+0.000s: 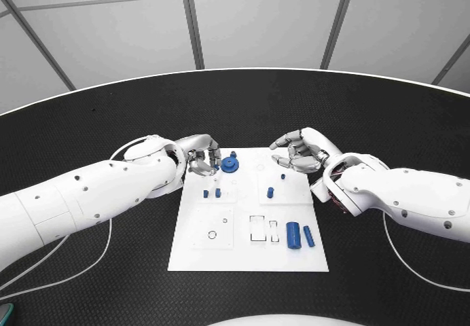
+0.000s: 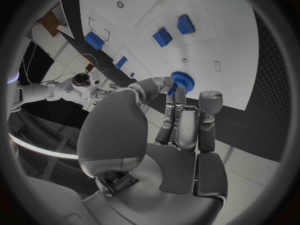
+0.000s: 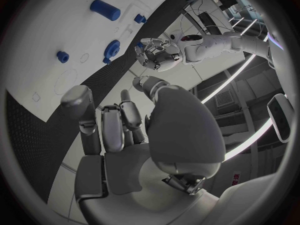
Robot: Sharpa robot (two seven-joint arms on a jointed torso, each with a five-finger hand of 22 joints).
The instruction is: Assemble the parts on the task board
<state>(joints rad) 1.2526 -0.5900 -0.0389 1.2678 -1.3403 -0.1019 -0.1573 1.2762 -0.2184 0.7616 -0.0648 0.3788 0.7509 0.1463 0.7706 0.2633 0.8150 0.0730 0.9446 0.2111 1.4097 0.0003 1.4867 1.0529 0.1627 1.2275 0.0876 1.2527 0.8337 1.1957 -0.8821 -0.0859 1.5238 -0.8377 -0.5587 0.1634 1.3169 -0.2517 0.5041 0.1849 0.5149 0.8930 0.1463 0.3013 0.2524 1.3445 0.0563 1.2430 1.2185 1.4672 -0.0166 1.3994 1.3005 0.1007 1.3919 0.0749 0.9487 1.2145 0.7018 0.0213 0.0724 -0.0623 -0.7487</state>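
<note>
Board [image 1: 196, 255] lies mid-worktop [image 1: 98, 109], long edges running near to far. Bare black worktop is open all round it, widest on the far side and at both flanks.

Parts on board: gear [image 1: 230, 164] at far edge, left of centre; two small pegs [image 1: 212, 193] nearer, left of centre; a peg [image 1: 283, 177] and a block [image 1: 268, 192] right of centre; two cylinders [image 1: 301, 236] lying side by side near the right edge, nearer end.

Left robot hand [image 1: 201, 157] sits over the board's far-left corner, just left of the gear. In the left wrist view its fingers [image 2: 181, 117] are curled in close together, tips next to the gear [image 2: 181, 80]; cannot tell whether they touch it. A small blue part seen in its grasp.

Right robot hand [image 1: 303, 151] is at the far-right corner, fingers curled inward, holding nothing, apart from every part.
</note>
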